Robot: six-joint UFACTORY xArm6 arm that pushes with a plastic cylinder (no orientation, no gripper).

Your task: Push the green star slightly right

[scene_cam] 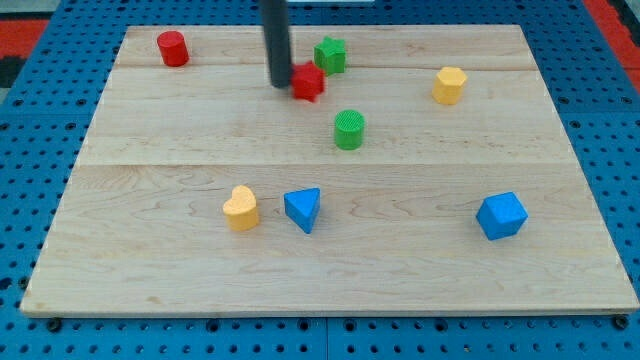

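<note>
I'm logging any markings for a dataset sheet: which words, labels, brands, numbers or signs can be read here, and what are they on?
None: no readable text, number or sign shows on the wooden board, on any block such as the green star, or on the dark rod ending at my tip.

1. the straight dark rod comes down from the view's top edge, standing nearly upright.
2. my tip rests low at the board's upper middle.
</note>
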